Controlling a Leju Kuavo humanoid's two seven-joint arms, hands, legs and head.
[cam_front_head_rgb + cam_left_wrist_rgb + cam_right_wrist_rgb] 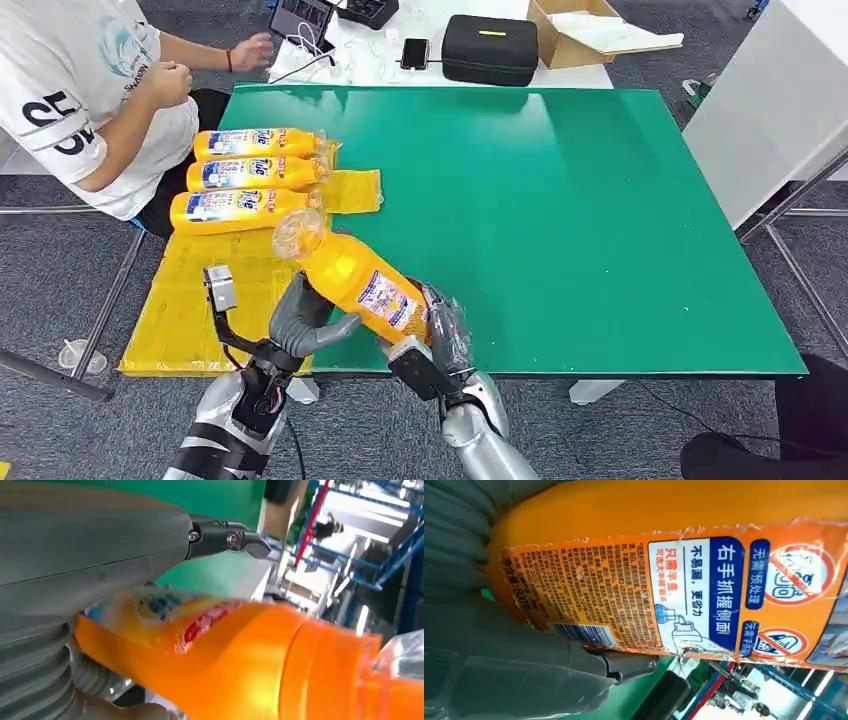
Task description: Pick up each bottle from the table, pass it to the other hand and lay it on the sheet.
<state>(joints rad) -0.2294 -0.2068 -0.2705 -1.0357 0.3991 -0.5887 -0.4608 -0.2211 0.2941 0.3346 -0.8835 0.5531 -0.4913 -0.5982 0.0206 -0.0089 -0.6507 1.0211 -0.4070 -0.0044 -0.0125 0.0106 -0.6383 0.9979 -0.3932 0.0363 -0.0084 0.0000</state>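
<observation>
right hand grips orange bottle at its base, cap toward 11 o'clock | left hand open beside it | bottle aloft over desk near edge | three bottles lie on yellow sheet at 10 o'clock | person beyond

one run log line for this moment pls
stage: handover | right hand: holds bottle | left hand: at bottle, still open | sheet: three bottles laid
</observation>
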